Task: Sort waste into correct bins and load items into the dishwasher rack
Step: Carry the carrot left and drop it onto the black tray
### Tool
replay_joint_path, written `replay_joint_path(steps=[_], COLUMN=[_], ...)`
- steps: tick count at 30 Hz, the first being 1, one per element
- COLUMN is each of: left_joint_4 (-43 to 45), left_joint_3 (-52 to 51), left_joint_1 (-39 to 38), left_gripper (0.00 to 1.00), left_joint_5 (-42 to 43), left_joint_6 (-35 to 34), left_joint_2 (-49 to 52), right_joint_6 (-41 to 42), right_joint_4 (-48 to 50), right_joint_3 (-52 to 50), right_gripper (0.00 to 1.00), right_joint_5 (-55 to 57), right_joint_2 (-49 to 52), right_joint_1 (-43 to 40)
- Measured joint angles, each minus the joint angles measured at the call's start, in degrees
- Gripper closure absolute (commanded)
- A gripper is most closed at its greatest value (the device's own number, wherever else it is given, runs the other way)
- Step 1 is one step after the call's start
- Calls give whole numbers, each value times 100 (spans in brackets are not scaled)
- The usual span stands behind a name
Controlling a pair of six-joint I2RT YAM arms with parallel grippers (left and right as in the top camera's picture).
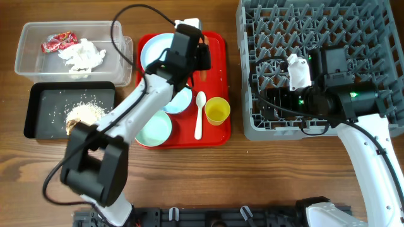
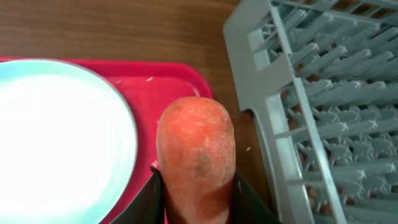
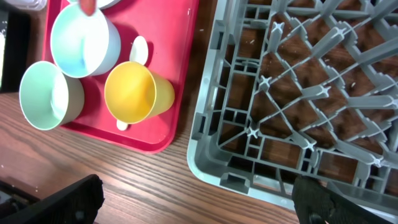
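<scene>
Clenching the carrot (image 2: 198, 149) in the left pincer (image 2: 198, 205), with dark fingers on both flanks of its near end. Pointing the rounded tip away from the wrist, up the left wrist view, toward the red tray's (image 2: 155, 84) far rim and the bare counter (image 2: 112, 28) beyond. Running the long axis straight out along the fingers. Hanging over the red tray's corner nearest the rack (image 2: 323, 93), between the plate (image 2: 56, 137) on one side and the rack's grey wall on the other. Touching the tray or not: not touching. Showing mottled orange skin with a dark fleck near the middle.

Sharing that red tray, further from the carrot: blue bowl (image 3: 84, 40), green bowl (image 3: 43, 93) and cup (image 3: 134, 93), all mouth up. Also the spoon (image 1: 200, 113), lying between blue bowl and cup, its bowl end toward the tray's far side.

Hovering the right pincer (image 3: 193, 205) over the rack's edge nearest the red tray, released, fingers spread wide and grasping nothing.

Lying in the tub (image 1: 25, 38), well apart from the carrot: wrapper (image 1: 57, 42) and tissue (image 1: 81, 55). Bearing red-and-white print on the wrapper, too small for reading. Resting in the black tray (image 1: 38, 94), just beside the tub: rice (image 1: 88, 104) and lump (image 1: 71, 126).
</scene>
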Motion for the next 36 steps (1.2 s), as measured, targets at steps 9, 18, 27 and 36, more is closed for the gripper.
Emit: replay_joint_path(steps=[9,18,27,36], left_joint_4=[-4197,-3139,-2212,-2476], left_joint_3=[59,-979,-1622,-699], left_joint_1=[1622,4433,4647,4402], left_gripper=[73,80,43,20], left_joint_5=[-306,-732,-730,1005], left_joint_6=[-313,-920,-1357,-476], left_joint_2=[-1956,-1532,-599,-1794], right_joint_6=[0,0,0,0], right_joint_4=[13,11,-70,205], right_joint_3=[0,0,0,0], right_gripper=[0,0,0,0], right_joint_5=[4,2,2,2], right_joint_2=[0,2,2,2], right_joint_1=[0,0,0,0])
